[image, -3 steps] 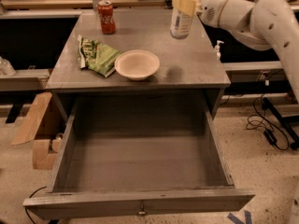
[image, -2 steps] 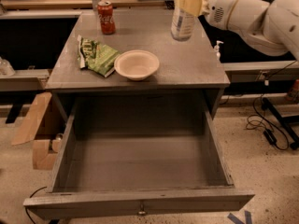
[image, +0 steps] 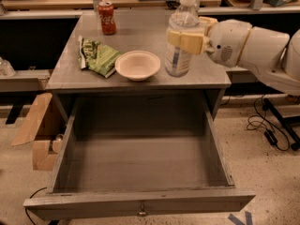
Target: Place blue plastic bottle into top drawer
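Note:
The blue plastic bottle (image: pixel 182 36) is clear with a white cap and is held upright in the air over the front right of the grey table top. My gripper (image: pixel 186 40) comes in from the right and is shut on the bottle around its middle. The top drawer (image: pixel 140 203) is pulled wide open below the table top, with a small metal knob on its front panel. The drawer's inside holds nothing. The bottle is above the table's front edge, just behind the drawer's opening.
A white bowl (image: pixel 138 64) sits at the table's front middle, left of the bottle. A green chip bag (image: pixel 96 56) lies left of it. A red soda can (image: pixel 108 18) stands at the back. A cardboard box (image: pixel 40 130) is on the floor left of the drawer. Cables lie at the right.
My gripper has carried the bottle from the table's back right forward and toward the front edge, closer to the open drawer. The other objects have not moved.

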{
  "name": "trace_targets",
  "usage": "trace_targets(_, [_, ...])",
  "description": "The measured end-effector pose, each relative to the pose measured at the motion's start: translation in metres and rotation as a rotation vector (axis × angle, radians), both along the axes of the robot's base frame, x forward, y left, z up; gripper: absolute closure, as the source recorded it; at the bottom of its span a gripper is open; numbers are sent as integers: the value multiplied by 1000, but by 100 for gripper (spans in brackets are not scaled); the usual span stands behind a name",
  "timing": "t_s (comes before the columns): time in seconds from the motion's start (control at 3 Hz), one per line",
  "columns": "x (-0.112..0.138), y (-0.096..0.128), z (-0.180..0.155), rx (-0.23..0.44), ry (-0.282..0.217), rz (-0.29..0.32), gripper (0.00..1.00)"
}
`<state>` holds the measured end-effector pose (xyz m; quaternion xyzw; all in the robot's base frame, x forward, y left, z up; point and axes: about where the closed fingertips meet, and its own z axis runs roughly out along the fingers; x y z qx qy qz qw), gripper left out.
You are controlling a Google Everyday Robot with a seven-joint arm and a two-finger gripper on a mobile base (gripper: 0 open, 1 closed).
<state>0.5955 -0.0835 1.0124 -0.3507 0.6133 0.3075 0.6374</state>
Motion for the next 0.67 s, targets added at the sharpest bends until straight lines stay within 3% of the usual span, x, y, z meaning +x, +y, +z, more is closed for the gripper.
trace_targets(0.33, [-35, 21, -24, -41, -31, 72, 100])
trace_targets(0.67, [-35, 21, -24, -41, -31, 72, 100])
